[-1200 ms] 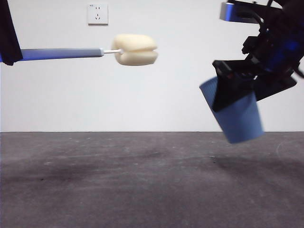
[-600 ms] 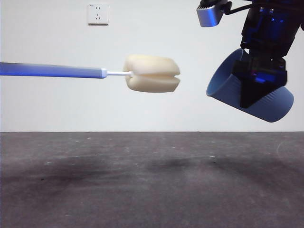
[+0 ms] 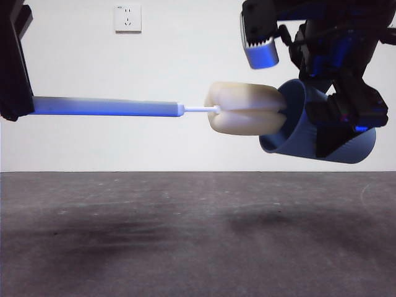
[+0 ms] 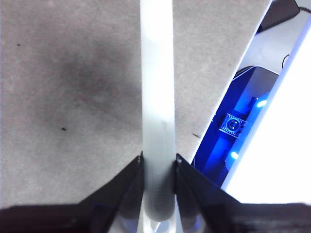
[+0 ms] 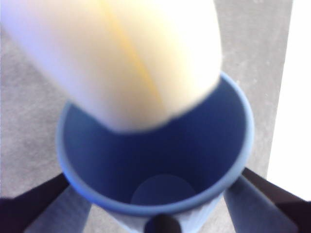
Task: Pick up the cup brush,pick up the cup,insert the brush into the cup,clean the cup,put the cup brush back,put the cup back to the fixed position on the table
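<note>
The cup brush (image 3: 124, 107) is held level in the air; its cream-yellow sponge head (image 3: 244, 109) is partly inside the mouth of the blue cup (image 3: 322, 130). My left gripper (image 4: 158, 162) is shut on the brush's grey handle (image 4: 156, 97) at the far left of the front view (image 3: 13, 74). My right gripper (image 5: 160, 194) is shut on the cup (image 5: 155, 160), which lies tipped on its side above the table (image 3: 185, 235), mouth toward the brush. The sponge (image 5: 121, 58) fills the right wrist view above the cup's rim.
A white wall socket (image 3: 127, 18) sits on the back wall. The table's edge and a blue-lit device (image 4: 233, 126) show in the left wrist view. Shadows of brush and cup lie on the table.
The brush has moved right, and its sponge head has entered the cup's mouth. The cup has tipped further onto its side and shifted slightly higher.
</note>
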### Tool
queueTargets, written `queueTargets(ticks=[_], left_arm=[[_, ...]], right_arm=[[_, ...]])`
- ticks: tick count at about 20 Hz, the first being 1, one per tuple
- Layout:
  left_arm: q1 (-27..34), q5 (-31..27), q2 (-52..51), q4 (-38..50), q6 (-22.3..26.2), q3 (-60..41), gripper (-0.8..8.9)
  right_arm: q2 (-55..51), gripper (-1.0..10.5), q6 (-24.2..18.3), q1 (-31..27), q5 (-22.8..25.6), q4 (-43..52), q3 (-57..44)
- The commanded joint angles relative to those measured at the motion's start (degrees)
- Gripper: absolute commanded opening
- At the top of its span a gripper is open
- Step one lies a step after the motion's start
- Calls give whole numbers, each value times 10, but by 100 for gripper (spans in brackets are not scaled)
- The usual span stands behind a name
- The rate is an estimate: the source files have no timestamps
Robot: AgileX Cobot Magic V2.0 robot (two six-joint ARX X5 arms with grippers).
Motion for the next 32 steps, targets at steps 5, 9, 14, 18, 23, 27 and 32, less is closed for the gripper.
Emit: queueTargets(ticks=[5, 9, 14, 18, 23, 27, 32], left_arm=[[-16, 3, 23, 14, -20, -2, -9], [-23, 17, 47, 52, -35, -2, -9], [-27, 46, 81, 110, -58, -2, -9], [-35, 46, 100, 129, -81, -2, -9], [-32, 26, 91, 85, -92, -2, -8], [-33, -4, 49, -3, -94, -2, -8], [-33, 0, 12, -33, -94, -2, -9]], right_arm=[[17, -13, -14, 19, 2, 17, 1], [20, -13, -31, 32, 2, 20, 1], [49, -13, -31, 67, 2, 22, 1], [75, -13, -31, 92, 2, 43, 1], [76, -13, -27, 93, 32, 41, 1], [76, -13, -25, 90, 43, 29, 1], [76, -13, -25, 90, 43, 30, 1]])
